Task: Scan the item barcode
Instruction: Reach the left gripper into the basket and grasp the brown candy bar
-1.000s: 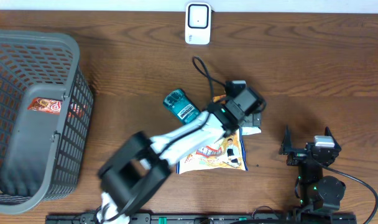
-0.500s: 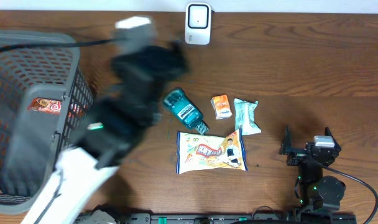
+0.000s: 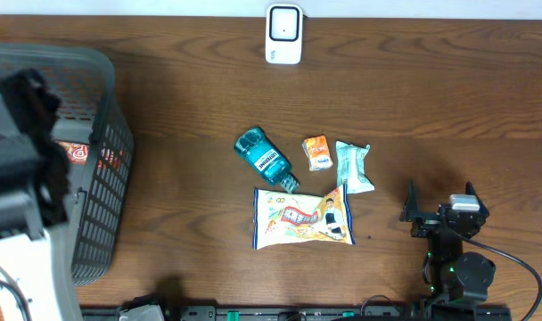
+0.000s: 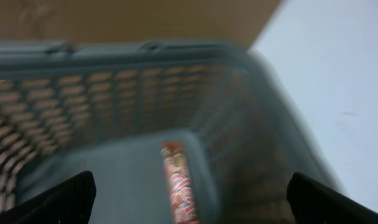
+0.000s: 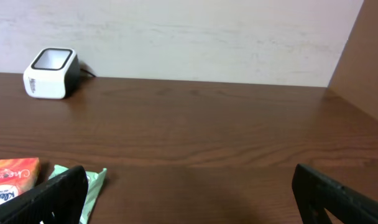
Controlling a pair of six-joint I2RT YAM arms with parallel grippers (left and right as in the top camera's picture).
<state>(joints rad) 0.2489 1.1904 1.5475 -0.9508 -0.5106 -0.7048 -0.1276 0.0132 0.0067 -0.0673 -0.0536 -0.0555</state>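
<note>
Two sets of jaws, both spread wide with nothing between them.

From overhead, the left arm (image 3: 21, 169) is a blur at the left edge, above the grey plastic mesh basket (image 3: 106, 178). The right gripper (image 3: 440, 207) sits at lower right, clear of everything. A second ago the left arm reached over the small orange carton (image 3: 316, 152) and pale green tissue packet (image 3: 354, 167). It has swung away, and those now lie uncovered mid-frame beside the teal mouthwash bottle (image 3: 264, 159) and white and yellow snack bag (image 3: 304, 218). The white barcode scanner (image 3: 283, 34) stands at the top edge, with bare brown wooden table (image 3: 449, 98) between it and the items.

In the left wrist view, the left gripper (image 4: 195, 202) hangs over the basket, a red packet (image 4: 179, 183) on its floor below.

In the right wrist view, open tabletop runs to the wall, with the scanner at upper left and the carton and tissue packet at lower left.
</note>
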